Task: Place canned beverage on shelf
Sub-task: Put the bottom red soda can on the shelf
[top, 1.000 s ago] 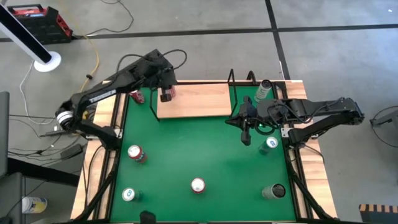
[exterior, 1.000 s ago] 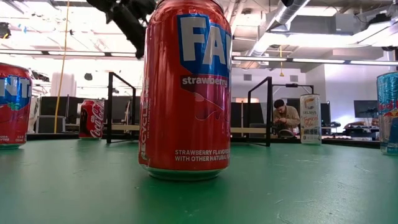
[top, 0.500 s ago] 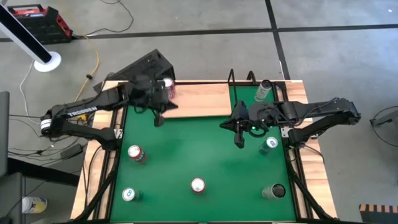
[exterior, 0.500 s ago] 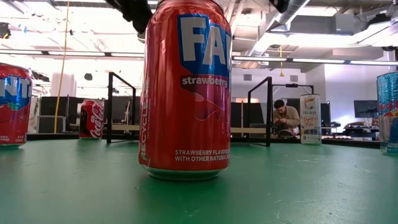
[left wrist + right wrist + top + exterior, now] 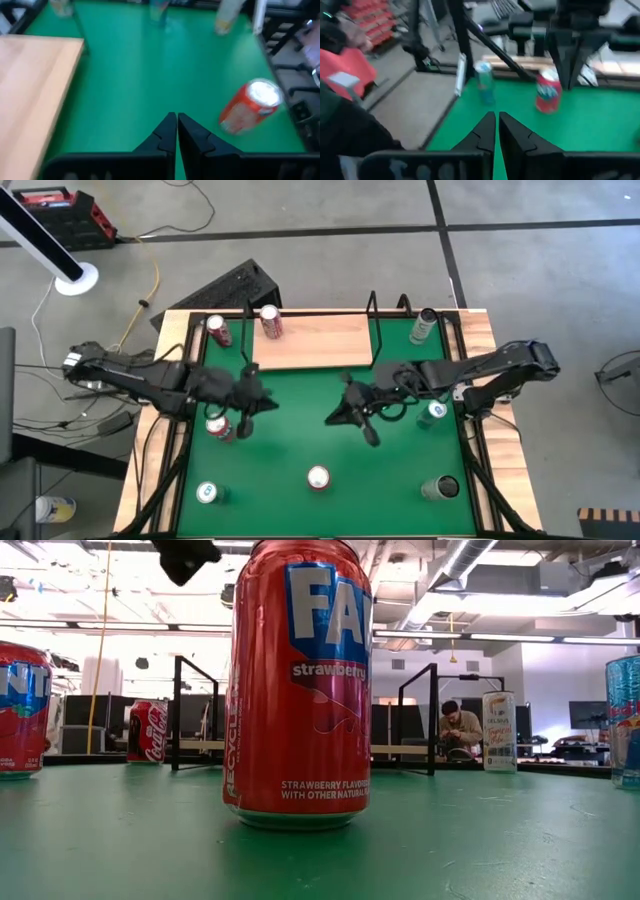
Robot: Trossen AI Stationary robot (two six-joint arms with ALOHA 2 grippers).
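A: High view: shelf (image 5: 310, 342) lies at the far edge of the green table (image 5: 300, 440), long axis across it, one pink can (image 5: 270, 322) upright on its left end. Open mat between both arms.

B: Claws?

A: Left gripper (image 5: 252, 392) shut, empty, above the mat beside a red can (image 5: 217, 426). Right gripper (image 5: 345, 406) mid-table, nearly closed, empty.

B: Low view?

A: Strawberry can (image 5: 298, 685) upright up close, shelf frame behind.

B: Wrists?

A: Left fingers (image 5: 167, 131) pressed together; right fingers (image 5: 487, 131) almost touching, nothing held.
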